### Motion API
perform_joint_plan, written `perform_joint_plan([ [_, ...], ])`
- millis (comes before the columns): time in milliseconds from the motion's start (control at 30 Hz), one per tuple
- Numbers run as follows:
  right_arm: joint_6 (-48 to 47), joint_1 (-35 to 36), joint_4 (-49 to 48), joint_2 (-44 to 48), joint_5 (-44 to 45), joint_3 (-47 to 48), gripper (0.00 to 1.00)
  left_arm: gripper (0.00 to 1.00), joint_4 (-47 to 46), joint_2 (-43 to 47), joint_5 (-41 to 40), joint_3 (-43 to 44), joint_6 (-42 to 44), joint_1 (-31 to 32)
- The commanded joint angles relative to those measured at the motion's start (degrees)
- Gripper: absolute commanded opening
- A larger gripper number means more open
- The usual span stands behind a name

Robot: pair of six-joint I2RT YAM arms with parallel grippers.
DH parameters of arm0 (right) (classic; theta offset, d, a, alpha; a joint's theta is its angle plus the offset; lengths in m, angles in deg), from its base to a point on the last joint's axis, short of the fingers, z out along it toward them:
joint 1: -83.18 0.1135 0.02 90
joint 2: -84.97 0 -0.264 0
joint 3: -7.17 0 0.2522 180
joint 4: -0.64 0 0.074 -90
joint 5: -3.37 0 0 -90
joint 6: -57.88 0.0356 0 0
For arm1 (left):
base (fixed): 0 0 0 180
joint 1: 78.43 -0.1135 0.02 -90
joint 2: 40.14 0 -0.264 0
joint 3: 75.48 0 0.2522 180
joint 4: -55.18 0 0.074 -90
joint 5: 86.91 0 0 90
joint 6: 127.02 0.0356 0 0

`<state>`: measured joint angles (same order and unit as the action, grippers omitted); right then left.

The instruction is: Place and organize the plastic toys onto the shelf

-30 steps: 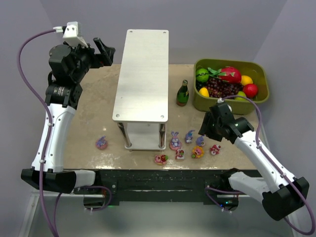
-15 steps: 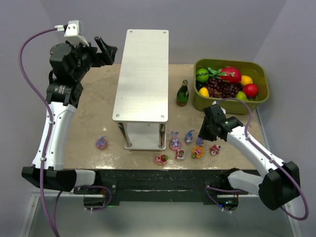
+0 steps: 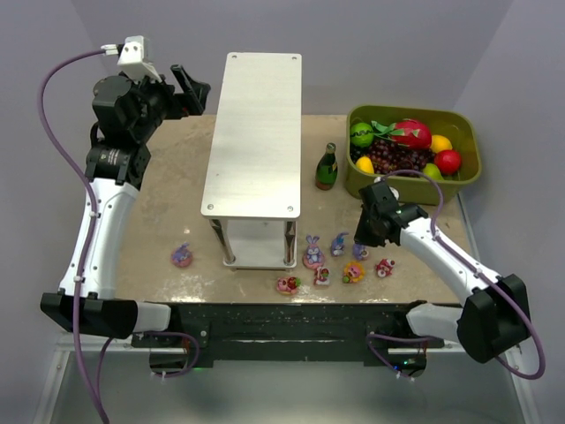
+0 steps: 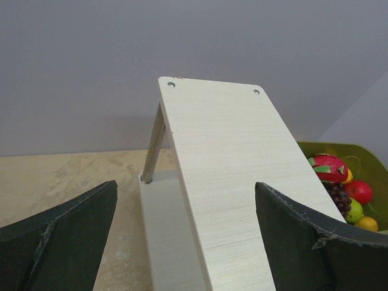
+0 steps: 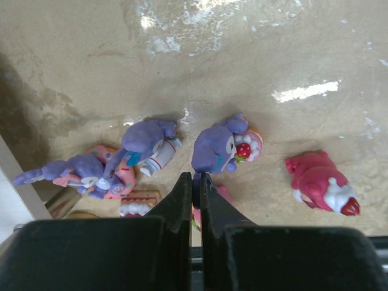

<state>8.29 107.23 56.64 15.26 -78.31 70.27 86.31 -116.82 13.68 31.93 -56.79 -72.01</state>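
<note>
The plastic toys lie along the table's front edge: purple bunnies (image 3: 312, 252) (image 3: 339, 244), small pink and yellow pieces (image 3: 353, 272), and one lone bunny (image 3: 183, 256) left of the shelf (image 3: 256, 132). My right gripper (image 3: 360, 243) points down over the rightmost purple bunny (image 5: 215, 148). In the right wrist view that gripper (image 5: 195, 177) is shut, with a thin purple part of this bunny pinched between the tips. Another bunny (image 5: 145, 136) and a pink figurine (image 5: 318, 182) lie beside it. My left gripper (image 4: 185, 183) hangs open, high by the shelf's far end (image 4: 236, 170).
An olive-green bin (image 3: 410, 190) of fruit stands at the back right, and a dark green bottle (image 3: 327, 168) stands between it and the shelf. The shelf's lower white tier (image 4: 163, 230) shows under the top board. The table's front edge runs just below the toys.
My right gripper has gone from open to shut on the purple bunny, and its wrist has shifted slightly left and back. The left arm has barely moved.
</note>
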Motion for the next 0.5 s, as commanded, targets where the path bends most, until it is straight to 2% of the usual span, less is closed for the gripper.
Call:
perform_joint_plan([
  [0, -2.5, -0.1, 3.3, -0.3, 3.8, 8.0, 0.0, 1.0, -1.3, -0.4, -0.4, 1.8, 0.5, -0.3],
  [233, -6.3, -0.1, 7.2, -5.3, 5.0, 27.5, 0.0, 1.0, -0.4, -0.7, -0.8, 2.1, 0.5, -0.3],
  [467, -10.9, -2.7, 11.9, -14.7, 0.9, 53.7, 0.0, 1.0, 2.0, -0.6, -1.3, 2.4, 1.7, -0.3],
])
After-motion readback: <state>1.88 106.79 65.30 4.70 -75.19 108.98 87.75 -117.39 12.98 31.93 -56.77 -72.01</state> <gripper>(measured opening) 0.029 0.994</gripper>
